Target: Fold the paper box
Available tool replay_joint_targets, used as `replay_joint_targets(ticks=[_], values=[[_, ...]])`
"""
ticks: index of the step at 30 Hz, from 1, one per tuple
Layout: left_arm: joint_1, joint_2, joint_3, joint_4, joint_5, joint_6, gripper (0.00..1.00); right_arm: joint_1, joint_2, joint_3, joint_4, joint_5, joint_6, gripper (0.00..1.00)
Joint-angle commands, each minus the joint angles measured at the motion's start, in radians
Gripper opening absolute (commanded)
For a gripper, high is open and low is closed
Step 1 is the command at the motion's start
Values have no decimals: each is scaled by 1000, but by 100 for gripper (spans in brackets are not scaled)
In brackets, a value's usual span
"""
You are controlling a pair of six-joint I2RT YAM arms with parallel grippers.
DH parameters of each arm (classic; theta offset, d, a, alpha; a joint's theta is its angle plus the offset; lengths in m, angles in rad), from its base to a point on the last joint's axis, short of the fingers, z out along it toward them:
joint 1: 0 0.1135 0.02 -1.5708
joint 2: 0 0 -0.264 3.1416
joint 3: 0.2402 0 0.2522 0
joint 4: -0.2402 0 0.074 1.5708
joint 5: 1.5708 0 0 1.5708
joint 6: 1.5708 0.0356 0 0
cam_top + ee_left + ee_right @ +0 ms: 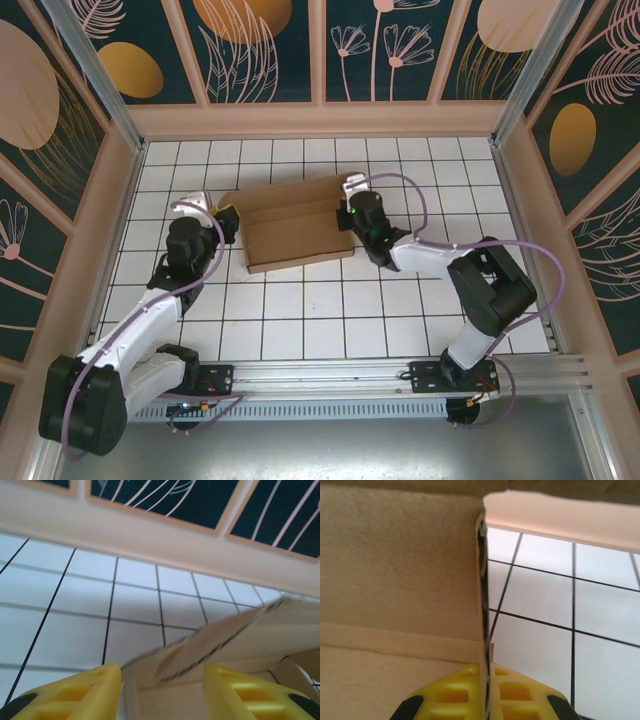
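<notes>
The paper box (295, 228) lies far-centre on the tiled table (300, 320), right gripper (485, 680) pinched shut on its right flap edge, left gripper (161, 674) parted astride the left flap; judged light, stiff, best held at flap edges

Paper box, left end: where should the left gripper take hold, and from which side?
Take the raised flap at the paper box's left end, by its thin corrugated edge. Come in from the left with the left gripper, one finger on each face: its jaws stand apart and that edge slants across the gap. The right gripper pinches the right-hand edge.
</notes>
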Motion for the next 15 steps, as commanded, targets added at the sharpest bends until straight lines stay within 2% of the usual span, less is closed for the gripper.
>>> replay_joint_targets(ticks=[1, 5, 9, 11, 13, 15], values=[[42, 51, 59, 88, 183, 104, 47, -85, -50, 78, -182, -367, -88, 0], [58, 132, 118, 94, 323, 203, 47, -177, -21, 181, -340, -540, -191, 0], [83, 200, 161, 100, 449, 300, 49, -239, -3, 229, -431, -610, -335, 0], [111, 240, 191, 93, 542, 307, 49, -275, 9, 250, -458, -645, -368, 0], [131, 276, 218, 84, 611, 332, 48, -314, 20, 266, -486, -743, -414, 0], [138, 297, 211, 121, 666, 341, 48, -337, 34, 281, -489, -767, -414, 0]])
